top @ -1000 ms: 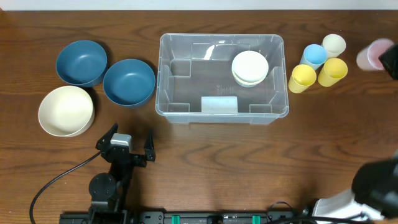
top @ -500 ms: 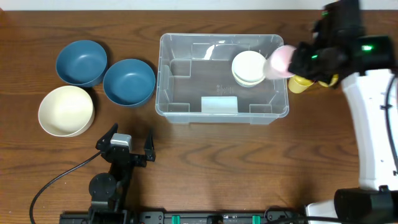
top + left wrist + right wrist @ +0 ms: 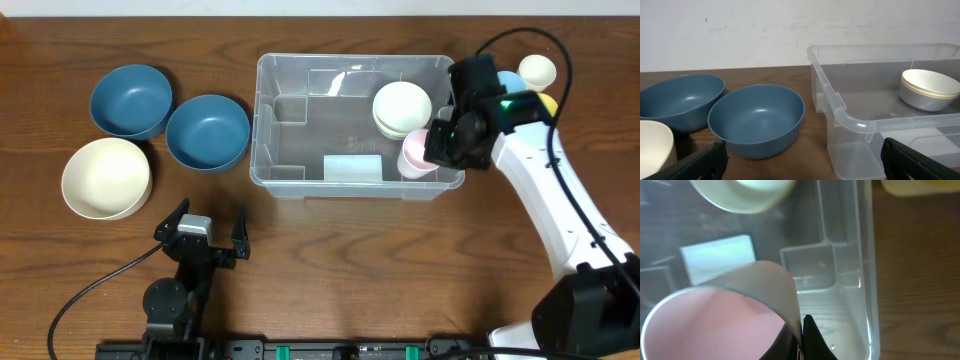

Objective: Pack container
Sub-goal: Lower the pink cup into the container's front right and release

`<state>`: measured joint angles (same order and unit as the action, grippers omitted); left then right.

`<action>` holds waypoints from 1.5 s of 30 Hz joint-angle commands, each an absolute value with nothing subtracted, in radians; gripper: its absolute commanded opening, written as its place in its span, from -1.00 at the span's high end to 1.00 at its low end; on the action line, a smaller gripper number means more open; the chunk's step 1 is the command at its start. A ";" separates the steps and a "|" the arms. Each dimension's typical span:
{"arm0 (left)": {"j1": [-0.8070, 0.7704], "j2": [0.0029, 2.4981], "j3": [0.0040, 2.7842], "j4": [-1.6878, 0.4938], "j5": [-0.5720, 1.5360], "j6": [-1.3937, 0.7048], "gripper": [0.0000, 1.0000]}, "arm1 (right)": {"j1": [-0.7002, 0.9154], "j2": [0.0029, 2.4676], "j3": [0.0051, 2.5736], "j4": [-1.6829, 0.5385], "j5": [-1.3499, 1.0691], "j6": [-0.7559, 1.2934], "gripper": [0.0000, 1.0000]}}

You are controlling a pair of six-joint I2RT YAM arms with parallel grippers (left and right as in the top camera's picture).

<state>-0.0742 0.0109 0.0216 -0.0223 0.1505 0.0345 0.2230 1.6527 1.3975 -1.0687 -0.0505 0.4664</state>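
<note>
Large clear rectangular plastic container (image 3: 300, 140) is sitting mid-table on the brown wooden table (image 3: 350, 260), toward the far side, and the packing is looking only partly done. A round cream-white bowl (image 3: 402, 108) is already lying inside at the far right; it may be a stack of two, which I cannot settle. The right gripper (image 3: 440, 140) is reaching over the container's right wall, jaws clamped on the side of a pale pink plastic cup (image 3: 413, 153) that is hanging inside the near right corner; whether it is touching the floor I cannot tell. The left gripper (image 3: 210, 215) is resting at the near left, jaws spread apart and holding nothing. Left of the container, two dark blue round bowls (image 3: 207, 132) and a large cream round bowl (image 3: 106, 177) are waiting outside. Beyond the right wall a small cream cup (image 3: 537, 70), a light blue cup (image 3: 512, 80) and a yellow cup (image 3: 920, 186) are standing unpacked, partly hidden by the arm. Releasing the pink cup is seemingly the step in hand, with most items remaining to be packed
</note>
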 commanded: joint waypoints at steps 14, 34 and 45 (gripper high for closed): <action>-0.070 0.006 0.004 -0.056 0.165 0.052 -0.96 | 0.229 1.676 1.263 -0.925 0.043 0.455 0.91; -0.070 0.006 0.004 -0.056 0.165 0.052 -0.96 | 0.229 1.680 1.247 -0.928 0.072 0.447 0.58; -0.070 0.006 0.004 -0.056 0.165 0.052 -0.96 | 0.229 1.680 1.248 -0.899 0.055 0.427 0.56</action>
<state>-0.0742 0.0109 0.0216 -0.0223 0.1505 0.0345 0.2230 1.6783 1.2514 -0.9081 0.0525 0.4515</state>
